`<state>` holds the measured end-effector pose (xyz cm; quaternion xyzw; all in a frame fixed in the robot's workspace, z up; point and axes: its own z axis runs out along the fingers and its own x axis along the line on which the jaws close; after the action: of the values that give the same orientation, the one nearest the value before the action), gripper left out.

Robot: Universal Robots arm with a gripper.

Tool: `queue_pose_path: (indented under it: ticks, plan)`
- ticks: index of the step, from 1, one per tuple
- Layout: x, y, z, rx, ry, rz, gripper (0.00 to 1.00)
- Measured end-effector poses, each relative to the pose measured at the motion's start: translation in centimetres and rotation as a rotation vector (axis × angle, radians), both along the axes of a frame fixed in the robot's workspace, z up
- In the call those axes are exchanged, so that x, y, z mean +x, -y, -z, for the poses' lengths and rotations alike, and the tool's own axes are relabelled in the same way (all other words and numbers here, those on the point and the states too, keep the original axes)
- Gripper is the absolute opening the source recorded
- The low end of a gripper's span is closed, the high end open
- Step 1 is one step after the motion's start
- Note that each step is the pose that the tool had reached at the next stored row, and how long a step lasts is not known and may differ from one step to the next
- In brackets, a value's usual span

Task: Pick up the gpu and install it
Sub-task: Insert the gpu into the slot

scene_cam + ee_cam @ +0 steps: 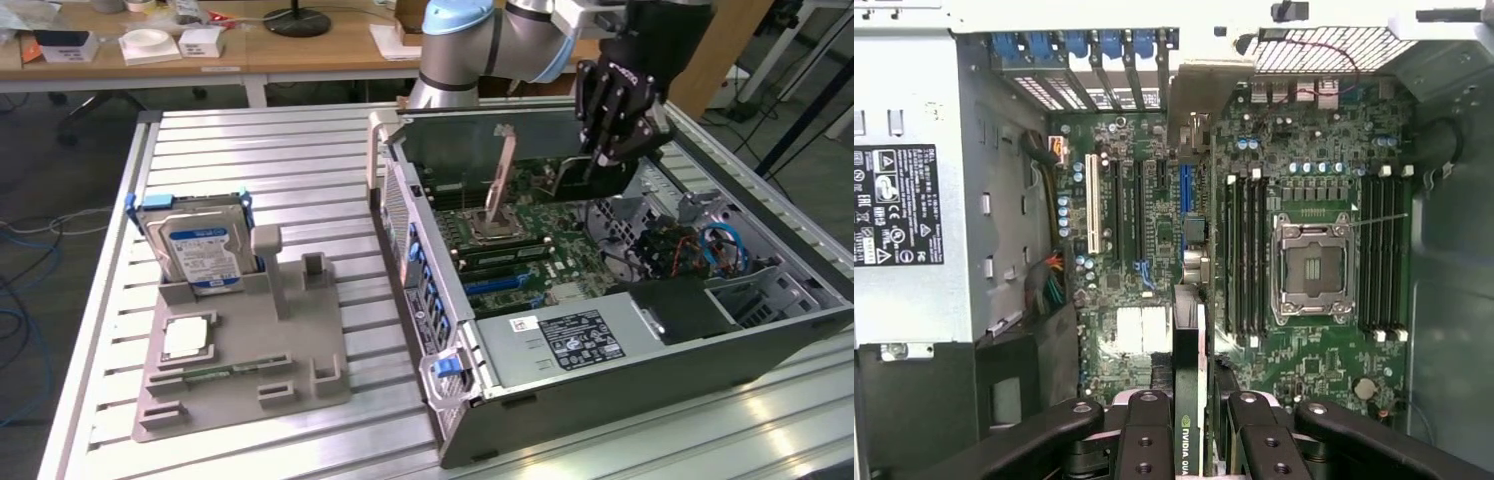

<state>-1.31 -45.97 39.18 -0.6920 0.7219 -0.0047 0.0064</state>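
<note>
My gripper point(621, 150) hangs over the open computer case point(441, 330), shut on the gpu point(594, 178). The gpu is a thin dark card held upright, a little above the green motherboard point(534, 255). In the wrist view the gpu point(1189, 350) runs edge-on between my black fingers point(1144, 430), with its metal bracket end toward the case's rear slots. My gripper point(1191, 415) holds it roughly in line with the blue expansion slot point(1183, 190) below. The card is apart from the board.
The CPU socket point(1312, 268) and memory sticks point(1244, 250) lie beside the slot. A power supply point(587, 335) fills the case's near end. On the exterior view's left, a grey fixture point(240, 390) holds a hard drive point(200, 245) and a silver CPU chip point(187, 338).
</note>
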Motion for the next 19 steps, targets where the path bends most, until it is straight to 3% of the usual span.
queue_pose_path:
  ticks: [19]
  plan:
    - [0.0, 0.05, 3.44, 0.0000, 0.0000, 0.000, 0.26]
